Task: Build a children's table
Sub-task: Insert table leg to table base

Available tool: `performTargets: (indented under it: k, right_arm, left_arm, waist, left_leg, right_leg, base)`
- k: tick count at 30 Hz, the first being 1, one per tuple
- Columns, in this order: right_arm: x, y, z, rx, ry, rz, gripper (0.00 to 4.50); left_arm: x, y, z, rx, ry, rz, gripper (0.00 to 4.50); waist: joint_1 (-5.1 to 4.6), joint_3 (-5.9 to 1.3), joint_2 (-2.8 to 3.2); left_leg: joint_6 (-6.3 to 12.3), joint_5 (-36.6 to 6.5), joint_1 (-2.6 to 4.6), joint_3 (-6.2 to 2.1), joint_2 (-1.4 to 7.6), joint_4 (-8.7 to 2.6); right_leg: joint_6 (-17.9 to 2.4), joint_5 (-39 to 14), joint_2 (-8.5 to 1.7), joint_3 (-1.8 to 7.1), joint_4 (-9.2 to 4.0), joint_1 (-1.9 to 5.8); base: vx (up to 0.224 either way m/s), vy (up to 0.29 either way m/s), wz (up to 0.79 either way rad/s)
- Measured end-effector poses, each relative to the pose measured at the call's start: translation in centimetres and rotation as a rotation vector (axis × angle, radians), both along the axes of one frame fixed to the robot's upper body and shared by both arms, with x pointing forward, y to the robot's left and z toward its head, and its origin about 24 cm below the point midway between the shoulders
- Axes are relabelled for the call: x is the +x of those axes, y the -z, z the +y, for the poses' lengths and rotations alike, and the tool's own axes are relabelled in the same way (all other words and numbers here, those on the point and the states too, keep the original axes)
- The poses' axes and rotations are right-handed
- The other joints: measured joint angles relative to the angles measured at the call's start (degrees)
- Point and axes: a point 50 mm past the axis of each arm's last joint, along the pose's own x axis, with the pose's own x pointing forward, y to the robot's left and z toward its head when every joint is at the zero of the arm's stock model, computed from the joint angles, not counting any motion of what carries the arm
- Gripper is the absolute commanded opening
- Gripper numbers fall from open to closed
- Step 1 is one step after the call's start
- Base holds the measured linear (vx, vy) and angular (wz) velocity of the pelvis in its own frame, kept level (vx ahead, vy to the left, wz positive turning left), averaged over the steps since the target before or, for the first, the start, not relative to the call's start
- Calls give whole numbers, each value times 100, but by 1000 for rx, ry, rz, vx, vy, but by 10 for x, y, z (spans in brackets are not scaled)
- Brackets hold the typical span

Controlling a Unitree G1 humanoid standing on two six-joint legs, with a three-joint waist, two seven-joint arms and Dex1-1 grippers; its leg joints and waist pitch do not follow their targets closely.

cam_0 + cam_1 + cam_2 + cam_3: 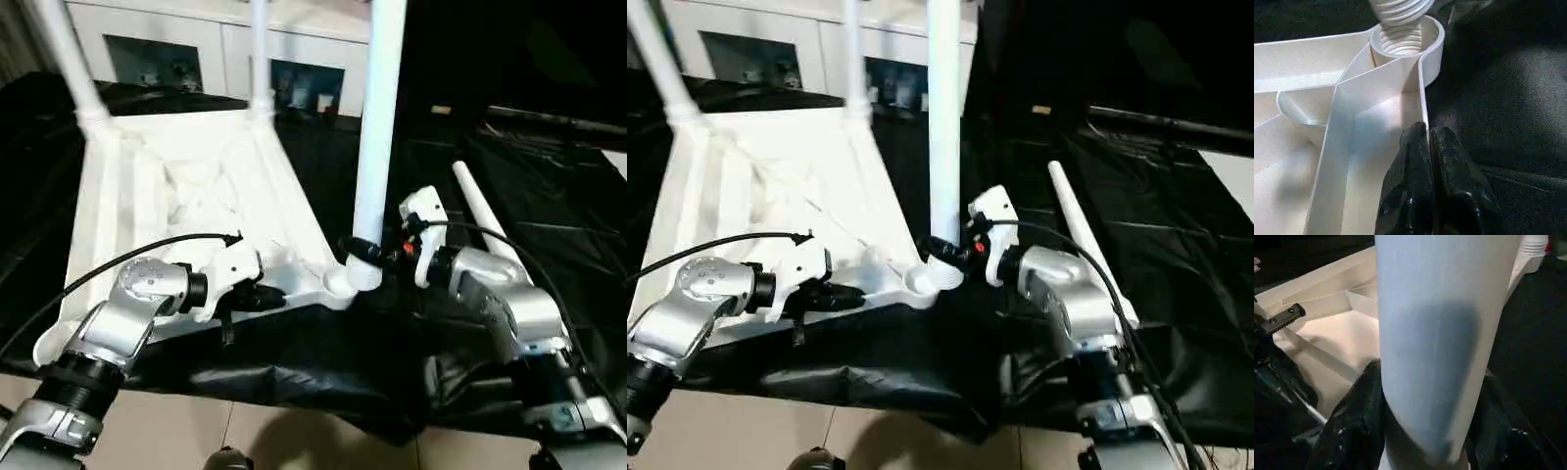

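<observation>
The white tabletop lies ribbed underside up on a black sheet. Two legs stand in its far corner sockets. My right gripper is shut on a third leg and holds it upright at the near right corner. In the left wrist view, that leg's threaded end hangs just at the mouth of the round socket. My left gripper is shut on the tabletop's thin near rim, a little left of that socket. In the right wrist view, black fingers hug the leg's tube.
A fourth white leg lies loose on the black sheet, right of my right forearm. A white glass-door cabinet stands behind the tabletop. Pale floor tiles show below the sheet's near edge.
</observation>
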Motion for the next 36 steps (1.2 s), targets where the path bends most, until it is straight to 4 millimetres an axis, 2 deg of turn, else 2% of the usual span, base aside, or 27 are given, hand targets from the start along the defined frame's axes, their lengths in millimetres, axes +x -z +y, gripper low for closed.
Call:
performTargets:
  k: [6, 8, 12, 14, 16, 21, 30, 36]
  right_arm:
    - [3, 0, 10, 28, -13, 12, 184]
    - [3, 1, 10, 33, -14, 16, 184]
    - [3, 1, 11, 38, -16, 17, 184]
    - [3, 1, 11, 39, -17, 16, 184]
    - [2, 1, 12, 45, -19, 17, 184]
    - [2, 2, 16, 59, -29, 16, 184]
    - [4, -2, 19, 68, -43, 3, 184]
    - [3, 0, 22, 78, -52, 12, 184]
  left_arm:
    - [6, -1, -5, 30, 9, 0, 0]
    - [7, -2, -5, 38, 8, 0, 44]
    - [8, 2, -6, 72, -13, 5, 61]
    - [8, 2, -5, 80, -16, 9, 61]
    - [8, 2, -5, 81, -19, 11, 33]
    - [8, 2, -5, 72, -36, 25, 1]
    - [9, 0, -4, 85, -74, 86, 0]
    - [9, -1, -5, 112, -55, 61, 0]
  waist:
    - [95, 0, 0]
    - [92, 0, 0]
    - [60, 0, 0]
    - [58, -1, 0]
    - [61, -1, 0]
    - [57, -1, 0]
    - [47, -2, -1]
    - [41, -2, -2]
  left_leg:
    - [2, 15, 0, 1, 3, -7]
    - [1, 16, 0, 1, 2, -6]
    - [0, 17, 1, -1, 3, -10]
    - [-2, 17, 3, -1, 4, -18]
    - [-11, 23, 5, 0, 4, -28]
    - [-15, 26, 5, 0, 7, -32]
    - [-17, 28, 6, 1, 10, -37]
    - [-18, 28, 15, -2, 10, -44]
  right_leg:
    - [1, 0, -1, -7, 7, -3]
    - [3, 2, -5, -5, 7, -3]
    - [6, 4, -6, -2, 7, -7]
    - [6, 3, -5, -2, 7, -10]
    - [6, 3, -3, -2, 6, -14]
    - [6, 4, 0, -2, 7, -18]
    - [6, 4, 5, -1, 8, -23]
    - [6, 4, 5, -1, 9, -23]
  base:
    - [0, 0, 0]
    - [0, 0, 0]
    - [0, 0, 0]
    - [0, 0, 0]
    - [0, 0, 0]
    - [0, 0, 0]
    - [0, 0, 0]
    - [0, 0, 0]
